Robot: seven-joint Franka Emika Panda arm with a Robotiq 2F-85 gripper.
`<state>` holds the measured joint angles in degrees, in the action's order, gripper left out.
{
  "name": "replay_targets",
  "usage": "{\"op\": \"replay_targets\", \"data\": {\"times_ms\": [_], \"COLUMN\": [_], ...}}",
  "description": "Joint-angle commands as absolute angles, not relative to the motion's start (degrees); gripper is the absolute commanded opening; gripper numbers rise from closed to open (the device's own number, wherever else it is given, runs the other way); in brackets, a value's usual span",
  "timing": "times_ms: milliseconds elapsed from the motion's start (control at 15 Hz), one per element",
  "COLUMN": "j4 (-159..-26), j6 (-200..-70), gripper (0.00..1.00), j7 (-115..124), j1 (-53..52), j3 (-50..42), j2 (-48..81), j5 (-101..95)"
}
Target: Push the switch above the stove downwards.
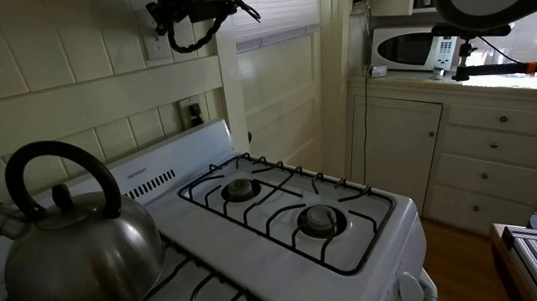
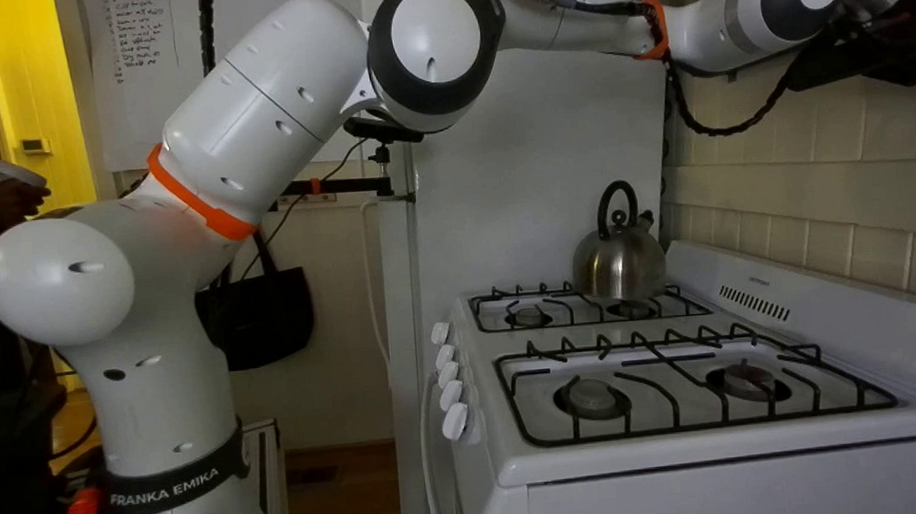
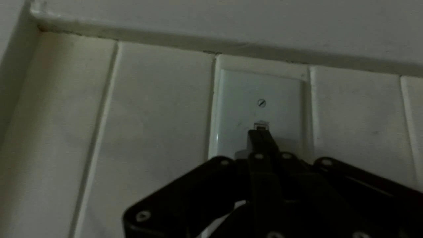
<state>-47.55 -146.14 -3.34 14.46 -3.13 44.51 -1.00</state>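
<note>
The switch is a cream-white upright wall plate; it shows in an exterior view and in the wrist view. The wrist view looks upside down, with the rail below the plate at its top. My gripper is shut and empty, fingertips together at the middle of the plate, over the toggle slot. The slot's edge shows just past the tips; the toggle is hidden, and I cannot tell whether the tips touch it. The gripper also shows in an exterior view. The white stove stands below, in both exterior views.
A steel kettle stands on the stove's rear burner. A wall outlet with a black plug sits below the wooden rail. A door with a blind and cabinets with a microwave stand beyond. A cable loop hangs by the wrist.
</note>
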Motion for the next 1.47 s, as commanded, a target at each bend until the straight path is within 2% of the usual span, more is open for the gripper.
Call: {"op": "replay_targets", "data": {"times_ms": [0,1400], "j4": [-42.92,-42.46], "j6": [-147.37,-146.04], "gripper": [0.00,0.00], "j7": [-3.57,-7.02], "j1": [14.86,16.44], "j3": [-2.95,2.13], "j2": [47.20,47.36], "j5": [-0.76,0.51]}}
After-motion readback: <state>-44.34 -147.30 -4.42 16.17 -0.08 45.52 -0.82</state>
